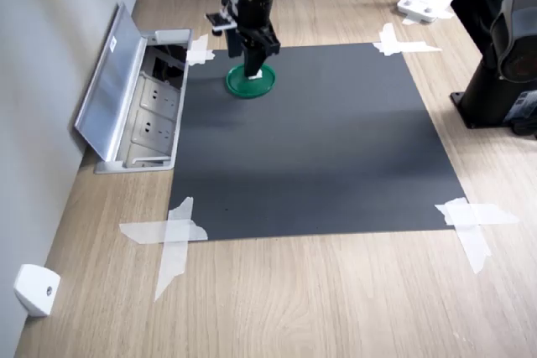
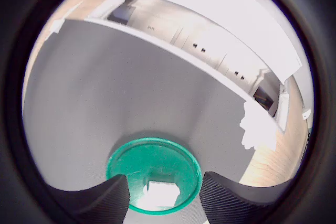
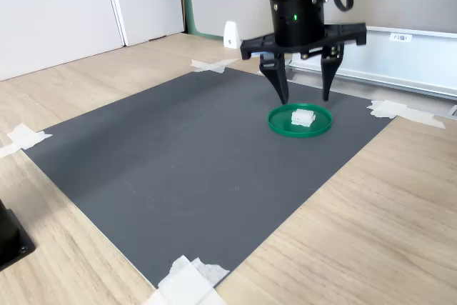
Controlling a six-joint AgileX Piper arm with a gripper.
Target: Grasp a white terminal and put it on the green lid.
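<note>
On the dark mat (image 3: 178, 176), near its far corner in the second exterior view, sits the green lid (image 3: 277, 122) with the white terminal (image 3: 303, 116) resting inside it, a bit off-centre. Right above hangs the gripper (image 3: 300, 96), jaws spread wide, one fingertip on each side of the terminal and gripping nothing. The wrist view shows the same: white block lying on the green disc between the two ribbed pads (image 2: 231, 198), not touching either.
</note>
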